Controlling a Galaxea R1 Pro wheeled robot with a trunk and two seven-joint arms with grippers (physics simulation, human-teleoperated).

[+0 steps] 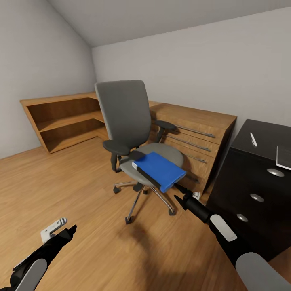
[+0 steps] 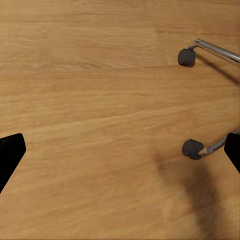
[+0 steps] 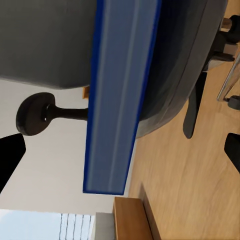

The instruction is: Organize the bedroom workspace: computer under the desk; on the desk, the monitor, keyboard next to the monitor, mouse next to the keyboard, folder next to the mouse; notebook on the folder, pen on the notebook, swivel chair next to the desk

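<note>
wood floor (image 1: 60, 178) fills the lower half of the head view; pale walls and a sloped ceiling above.

light wooden cabinet (image 1: 194, 133) with long bar handles runs along the back wall, centre to right; open wooden shelf unit (image 1: 64, 119) joins it at upper left.

black desk (image 1: 258, 178) at the right edge of the head view, three round silver knobs down its front. on its top: white pen (image 1: 253, 139) near the back, and a grey notebook (image 1: 283, 157) cut off by the right edge. pen and notebook lie apart.

swivel chair (image 1: 127, 117) stands mid-frame, grey back and seat, black armrests, chrome star base on the floor. it stands just left of the desk, not touching it. two casters and chrome legs also show at the right of the left wrist view (image 2: 192, 148).

blue folder (image 1: 160, 169) lies flat on the chair seat, its corner hanging over the front right edge. in the right wrist view its edge (image 3: 122, 95) runs as a long blue band against the seat.

right gripper (image 1: 178, 193) sits just below the folder's overhanging corner, centre right of the head view, jaws wide, the folder's edge seen between them; fingertips close to the folder, contact not clear.

left gripper (image 1: 70, 230) low at lower left, over bare floor, well apart from the chair; jaws wide, holding nothing.
</note>
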